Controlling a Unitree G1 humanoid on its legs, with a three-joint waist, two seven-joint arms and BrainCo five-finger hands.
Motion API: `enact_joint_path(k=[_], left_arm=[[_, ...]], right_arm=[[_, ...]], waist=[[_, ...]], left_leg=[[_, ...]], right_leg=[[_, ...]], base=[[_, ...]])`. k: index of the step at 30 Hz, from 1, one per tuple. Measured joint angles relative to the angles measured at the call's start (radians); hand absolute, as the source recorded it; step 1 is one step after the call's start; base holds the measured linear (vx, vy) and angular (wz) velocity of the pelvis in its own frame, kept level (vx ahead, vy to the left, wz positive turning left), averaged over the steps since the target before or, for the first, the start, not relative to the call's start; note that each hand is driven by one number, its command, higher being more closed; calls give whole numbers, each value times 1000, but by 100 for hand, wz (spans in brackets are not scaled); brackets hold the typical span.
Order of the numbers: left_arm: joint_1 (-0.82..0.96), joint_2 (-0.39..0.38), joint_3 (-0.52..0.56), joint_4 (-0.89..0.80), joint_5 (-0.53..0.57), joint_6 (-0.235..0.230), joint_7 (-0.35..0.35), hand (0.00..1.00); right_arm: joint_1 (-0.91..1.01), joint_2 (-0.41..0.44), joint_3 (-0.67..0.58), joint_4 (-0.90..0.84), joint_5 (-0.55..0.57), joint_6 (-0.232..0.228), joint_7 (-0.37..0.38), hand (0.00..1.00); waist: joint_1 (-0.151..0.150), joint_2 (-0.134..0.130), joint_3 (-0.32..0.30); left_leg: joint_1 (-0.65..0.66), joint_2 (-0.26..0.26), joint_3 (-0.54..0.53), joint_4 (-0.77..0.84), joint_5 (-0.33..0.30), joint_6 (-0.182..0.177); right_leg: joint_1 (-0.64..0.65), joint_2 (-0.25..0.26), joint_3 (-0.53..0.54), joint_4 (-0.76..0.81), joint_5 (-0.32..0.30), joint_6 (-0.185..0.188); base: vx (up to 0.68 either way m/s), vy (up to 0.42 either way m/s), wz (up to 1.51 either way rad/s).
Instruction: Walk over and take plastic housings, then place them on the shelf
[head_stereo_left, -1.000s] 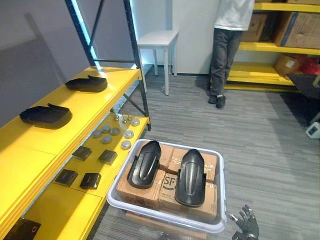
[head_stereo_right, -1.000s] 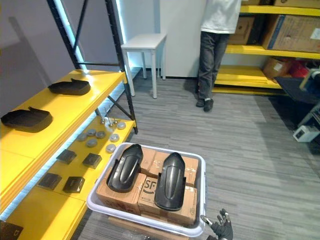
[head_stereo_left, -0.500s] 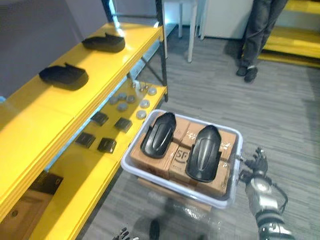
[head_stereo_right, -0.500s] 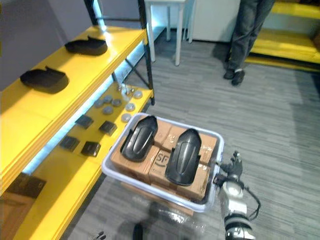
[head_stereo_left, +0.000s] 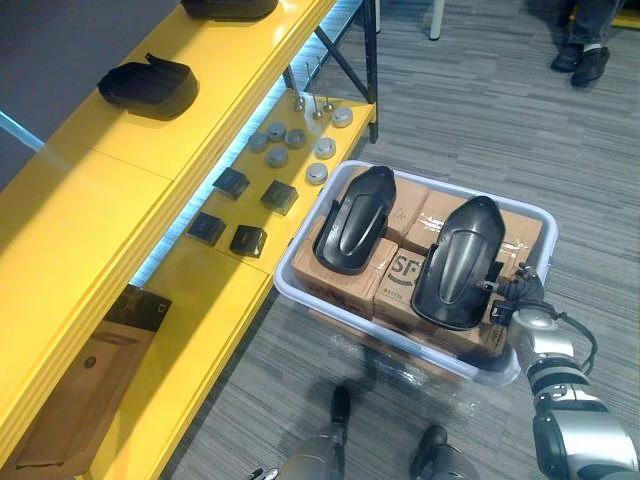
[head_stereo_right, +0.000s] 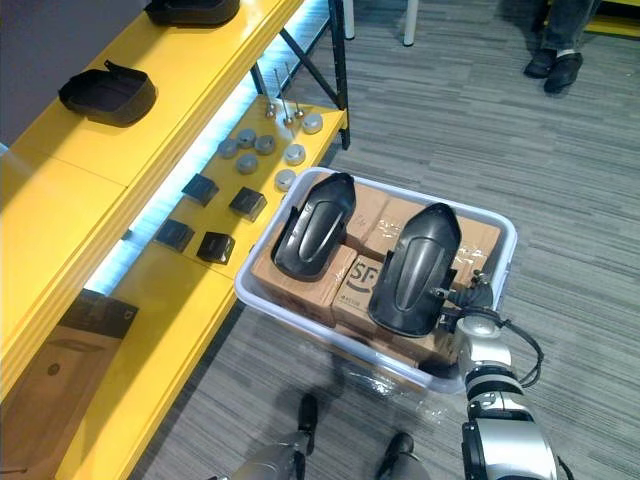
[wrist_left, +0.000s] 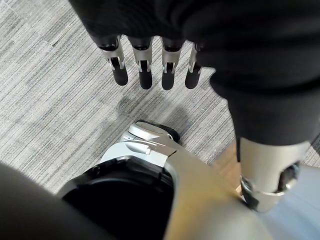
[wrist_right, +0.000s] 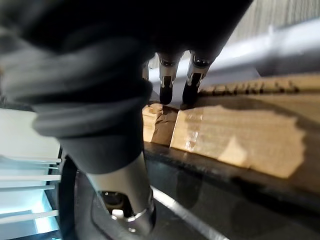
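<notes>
my right hand (head_stereo_left: 515, 292) is unclenched and holds nothing. its silver fingers (wrist_right: 192, 80) reach out straight, dark tips at the seam between two cardboard boxes (wrist_right: 240, 125); i can't tell whether they touch. the hand sits over the right end of the bin (head_stereo_left: 300, 300), just beside the edge of the right housing (head_stereo_left: 456, 262).

that housing is glossy black plastic, long and domed, rounded at one end, with a raised ridge down its middle. it lies on top of the brown taped boxes that fill the bin. the left housing (head_stereo_left: 352, 218), the same shape and finish, lies beside it on the boxes, the two apart. the bin itself is pale plastic with rounded corners and a rolled rim, standing against the lower board of the shelf (head_stereo_left: 120, 190).

my left hand (wrist_left: 150, 70) hangs relaxed, fingers straight and empty, over grey ribbed carpet (wrist_left: 50, 100).

the shelf is smooth yellow board on a dark metal frame. on its upper board rest two more black housings, one nearer (head_stereo_left: 148, 87) and one at the far end (head_stereo_left: 228, 8). the lower board carries small square black parts (head_stereo_left: 279, 195), a cluster of round grey discs (head_stereo_left: 297, 137), and a flat brown carton (head_stereo_left: 90, 375). a person's dark shoes (head_stereo_left: 585, 62) stand on the carpet well beyond the bin.
</notes>
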Motion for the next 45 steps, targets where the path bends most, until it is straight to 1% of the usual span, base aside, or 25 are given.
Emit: enact_joint_path(k=[2,3,5,6,8,9,11,14,16,21,23,24,26,27,28,29,31,33,34,36,37,39,40,42,45], left_arm=[[-15,0,1,16,-13,0,1,0],[-27,-2,1,24,-32,0,3,0],[-30,-3,3,24,-46,-1,5,0],[-30,-3,3,25,-49,0,6,0],[-30,-3,3,25,-50,-1,7,0],[-29,-3,3,25,-55,-2,8,0],[-27,-4,3,26,-60,-8,8,0],[-26,-4,2,28,-68,-36,9,0],[-25,-1,0,28,-82,-51,9,0],[-26,5,-27,-35,-131,-85,5,0],[-21,9,-50,-84,-137,-98,8,0],[-17,5,-58,-113,-136,-99,14,0],[-1,-1,-80,-197,-134,-96,47,0],[11,-2,-85,-274,-130,-88,83,0],[18,-2,-85,-317,-128,-86,99,0],[31,-1,-84,-407,-127,-76,140,0],[56,3,-82,-553,-130,-46,191,0],[98,9,-60,-751,-148,26,234,0],[110,11,-50,-800,-158,45,240,0],[139,28,-48,-936,-187,107,242,0],[140,29,-48,-958,-195,121,242,0],[127,29,-50,-1028,-289,174,230,0],[122,30,-53,-1040,-327,184,215,0],[87,31,-90,-1058,-494,236,181,0],[25,29,-160,-1002,-617,275,150,0]], right_arm=[[-12,-3,0,-3,-12,15,-15,100],[-16,-8,-1,-7,-34,45,-36,100],[-15,-10,-1,-8,-48,81,-40,100],[-13,-10,-1,-5,-55,117,-42,100],[-10,-4,-1,25,-61,161,-42,100],[-9,0,-1,44,-78,196,-46,100],[-8,13,-2,60,-81,228,-66,100],[-15,4,-2,68,-133,274,-83,100],[-15,4,-1,69,-165,282,-86,100],[-22,3,3,99,-256,244,-84,100],[-38,-13,68,88,-309,197,-82,100],[-40,-26,95,54,-337,189,-75,100],[-40,-46,121,-40,-397,174,-65,100],[-35,-67,139,-89,-446,169,-57,100],[-29,-74,139,-114,-458,161,-55,100],[-3,-86,137,-185,-476,149,-51,100],[50,-89,137,-300,-512,137,-44,100],[133,-83,136,-411,-559,134,-21,100],[156,-77,136,-434,-575,134,-14,100],[247,-53,138,-490,-609,133,5,100],[268,-47,138,-499,-616,133,5,100],[305,-25,139,-544,-627,125,4,100],[305,-23,139,-555,-629,118,1,100],[305,-11,150,-613,-634,63,-26,100],[300,27,203,-690,-647,-21,-70,100]], waist=[[0,-2,3],[0,-3,4],[2,-5,5],[2,-5,5],[0,-5,5],[0,-5,5],[0,-5,5],[3,-10,6],[5,-12,7],[0,-13,7],[-17,-13,8],[-23,-13,8],[-28,-14,8],[-28,-14,8],[-28,-16,7],[-28,-19,5],[-33,-25,-13],[-44,-42,-43],[-46,-48,-51],[-51,-69,-95],[-51,-73,-106],[-54,-76,-132],[-54,-76,-133],[-50,-79,-157],[-49,-86,-196]], left_leg=[[-22,-1,0,20,-10,-9],[-44,0,-2,45,-18,-8],[-51,6,3,68,-30,-9],[-52,14,14,78,-34,-10],[-53,15,20,81,-35,-10],[-53,17,28,80,-35,-10],[-52,25,54,78,-34,-9],[-34,22,64,73,-30,-3],[-20,14,65,49,-19,9],[64,4,63,-30,20,14],[116,8,52,-69,35,10],[133,13,52,-85,38,9],[168,24,58,-115,46,4],[196,32,61,-131,49,2],[209,34,63,-137,50,0],[238,35,67,-153,51,-1],[264,38,69,-174,50,-3],[294,44,71,-205,51,-6],[303,46,71,-212,50,-8],[329,50,74,-226,46,-12],[334,50,75,-228,45,-14],[351,52,77,-231,42,-18],[355,53,79,-232,41,-18],[361,65,89,-241,40,-20],[364,77,108,-241,37,-24]], right_leg=[[-20,-6,2,19,-10,1],[-30,-13,-1,36,-21,4],[-29,-12,-3,44,-25,2],[-26,-10,-3,44,-26,2],[-26,-12,-4,48,-26,1],[-26,-15,-6,50,-27,2],[-23,-21,-12,51,-28,3],[-4,-34,-23,55,-28,1],[2,-42,-28,54,-28,1],[73,-45,-43,24,-25,6],[125,-30,-59,-14,-17,11],[141,-19,-61,-32,-11,11],[175,2,-60,-69,4,11],[201,15,-60,-88,11,11],[213,19,-61,-96,12,11],[239,24,-61,-108,12,11],[260,34,-62,-131,13,12],[293,49,-68,-168,17,20],[305,55,-71,-176,20,24],[342,71,-77,-220,29,30],[351,74,-79,-230,31,30],[389,88,-82,-283,52,35],[398,93,-82,-296,58,36],[413,115,-78,-344,82,33],[417,135,-61,-381,104,28]], base=[[-78,-22,7],[-87,-27,9],[-72,-25,1],[-36,-16,-6],[-35,-18,1],[-25,-17,6],[-8,-23,11],[9,-2,12],[3,10,12],[8,21,7],[35,33,3],[40,37,-9],[30,32,-17],[35,26,-14],[44,29,-13],[48,27,-9],[53,27,-7],[60,23,-3],[97,20,-5],[118,17,-3],[97,19,1],[70,21,-2],[36,17,-5],[11,13,-15],[-12,-5,-20]])
